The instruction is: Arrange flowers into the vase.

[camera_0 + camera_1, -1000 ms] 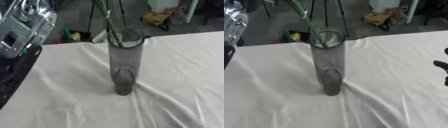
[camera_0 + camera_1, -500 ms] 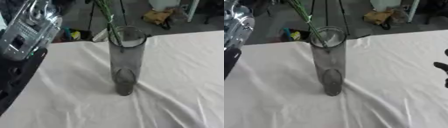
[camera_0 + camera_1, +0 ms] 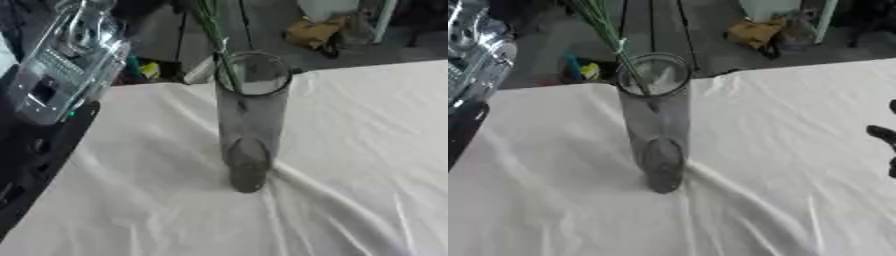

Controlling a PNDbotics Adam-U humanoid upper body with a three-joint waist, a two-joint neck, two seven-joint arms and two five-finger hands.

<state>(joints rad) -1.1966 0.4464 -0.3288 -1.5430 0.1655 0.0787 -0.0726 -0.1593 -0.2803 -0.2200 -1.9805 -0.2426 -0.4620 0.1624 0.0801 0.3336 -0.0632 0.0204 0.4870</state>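
Note:
A tall clear glass vase (image 3: 249,120) stands upright on the white tablecloth (image 3: 350,150), near the table's far edge. Thin green stems (image 3: 605,30) lean out of its mouth to the upper left and run past the top of the picture; no blooms show. My left arm (image 3: 61,70), silver and black, rises along the left side and leaves the view at the top, so its hand is hidden. Of my right hand (image 3: 883,133) only black fingertips show at the right edge, spread apart, holding nothing, well away from the vase.
Beyond the table's far edge is a dark floor with tripod legs (image 3: 179,25), a yellow object (image 3: 306,32) and small coloured items (image 3: 579,70). The cloth is creased around the vase's foot.
My left arm's silver part has shifted a little to the right, toward the vase. The vase and the right hand have stayed put; the stems have moved deeper into the vase.

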